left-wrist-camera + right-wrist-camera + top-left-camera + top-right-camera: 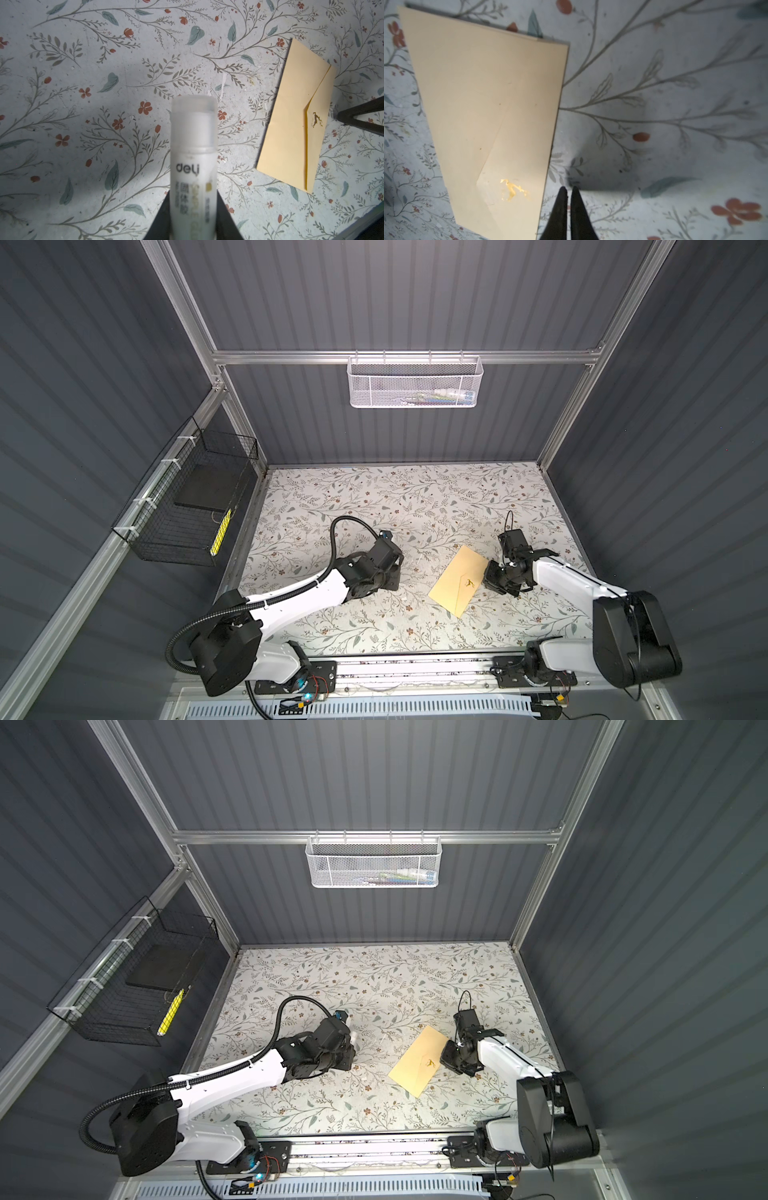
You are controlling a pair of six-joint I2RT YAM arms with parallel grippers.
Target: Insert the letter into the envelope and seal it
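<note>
The tan envelope (459, 580) (419, 1061) lies flat on the floral table right of centre, its flap folded down, with a small gold deer mark near the flap tip (513, 190). The letter shows in no view. My left gripper (193, 195) (392, 574) is shut on a white glue stick (193, 149), held well to the left of the envelope (291, 124). My right gripper (569, 189) (494, 578) hovers just off the envelope's right long edge (483, 104). Its two black fingers are shut with nothing between them.
A white mesh basket (415, 383) hangs on the back wall. A black wire basket (187, 506) with a dark slab and a yellow item hangs on the left wall. The floral table top (415, 497) reaches back to the wall, and a metal rail (415, 668) runs along its front.
</note>
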